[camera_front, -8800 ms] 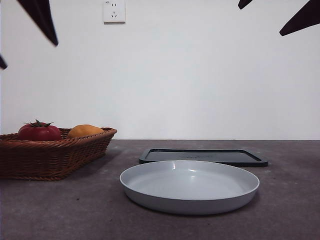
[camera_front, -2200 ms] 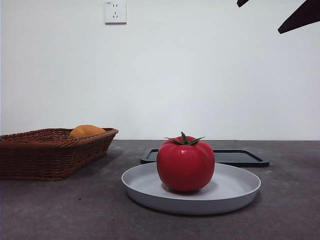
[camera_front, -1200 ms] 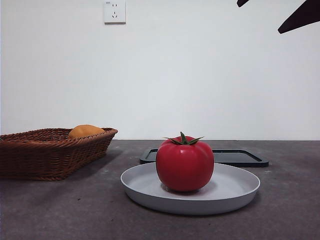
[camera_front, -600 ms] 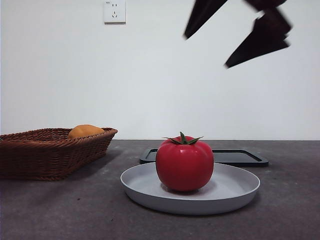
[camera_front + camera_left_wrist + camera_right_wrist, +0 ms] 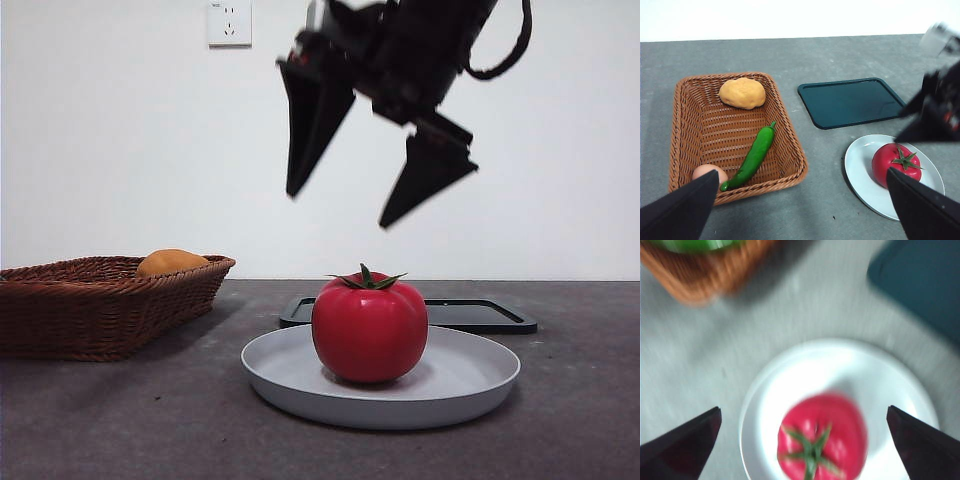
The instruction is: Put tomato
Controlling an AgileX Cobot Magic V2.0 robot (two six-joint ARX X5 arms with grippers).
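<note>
The glossy round red tomato (image 5: 369, 330) with its green star-shaped stem sits upright on the shallow grey round plate (image 5: 470, 385). The right gripper (image 5: 335, 208) hangs directly above it, apart, jaws spread wide and holding nothing. The left gripper (image 5: 802, 207), well off to the side, is likewise wide open and empty.

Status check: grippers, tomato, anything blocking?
Right gripper open, above tomato. Left gripper open, high, off to the side. Tomato upright on grey plate, untouched. Nothing between jaws and tomato.
</note>
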